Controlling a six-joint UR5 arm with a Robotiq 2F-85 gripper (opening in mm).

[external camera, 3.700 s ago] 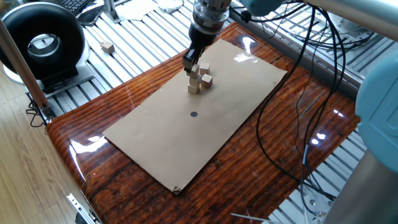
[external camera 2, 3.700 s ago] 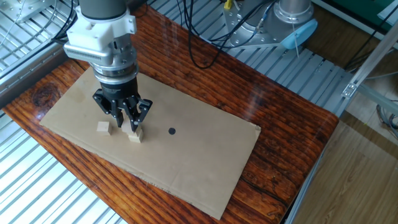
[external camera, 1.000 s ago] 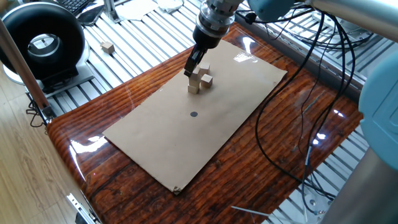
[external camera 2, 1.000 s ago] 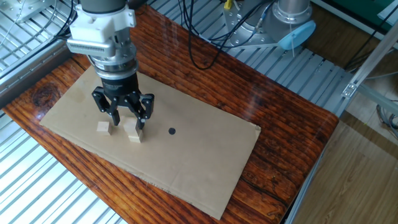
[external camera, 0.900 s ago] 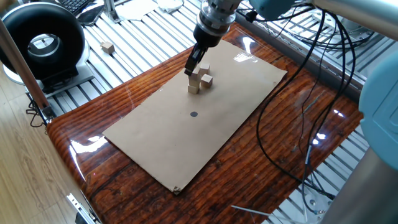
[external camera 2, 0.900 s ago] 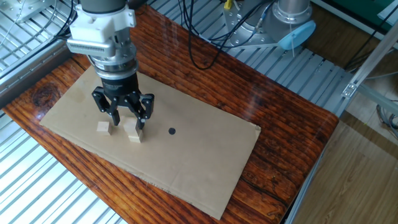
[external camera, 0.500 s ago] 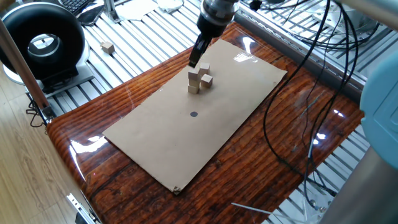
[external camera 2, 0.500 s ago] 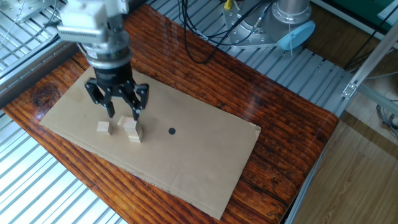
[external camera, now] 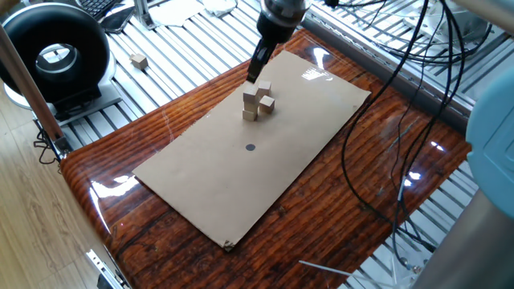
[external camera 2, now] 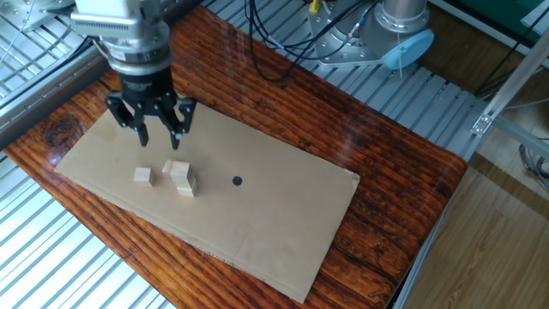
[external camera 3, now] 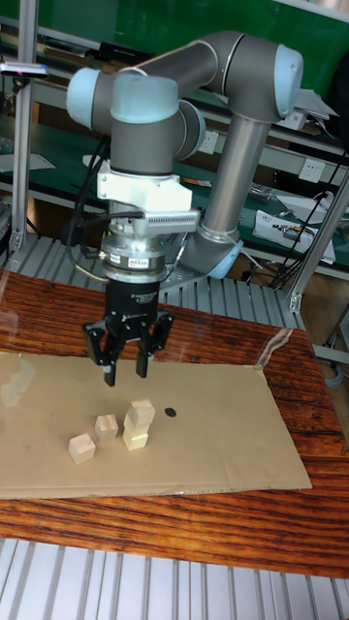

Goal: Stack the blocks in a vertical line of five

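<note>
The claw (external camera 3: 127, 370) hangs above the cardboard (external camera 2: 283, 215) with its fingers (external camera 2: 137, 125) spread wide, and there is nothing between them. It points down at a slight tilt and is clear of the blocks.

In the tall fixed view, the blocks lie below the claw and a little toward the camera. A stack of three blocks (external camera 3: 138, 424) stands just under and slightly right of the fingertips, with a gap of air between its top and the claw. The upper block of this stack sits turned a little against the lower ones. A single block (external camera 3: 107, 427) stands just beside the stack on the left. Another single block (external camera 3: 81, 448) lies further left and nearer to the camera, apart from the others.

In the other fixed view, the stack (external camera 2: 180, 176) and one single block (external camera 2: 143, 176) are on the cardboard below the claw (external camera 2: 153, 131) in the picture. The dark spot (external camera 2: 238, 180) is to the right of the stack, near it but not touching.

In one fixed view, one more block (external camera: 140, 60) lies off the table (external camera: 385, 160), on the metal slats (external camera: 161, 48), well apart from the group (external camera: 257, 103) on the cardboard.
</note>
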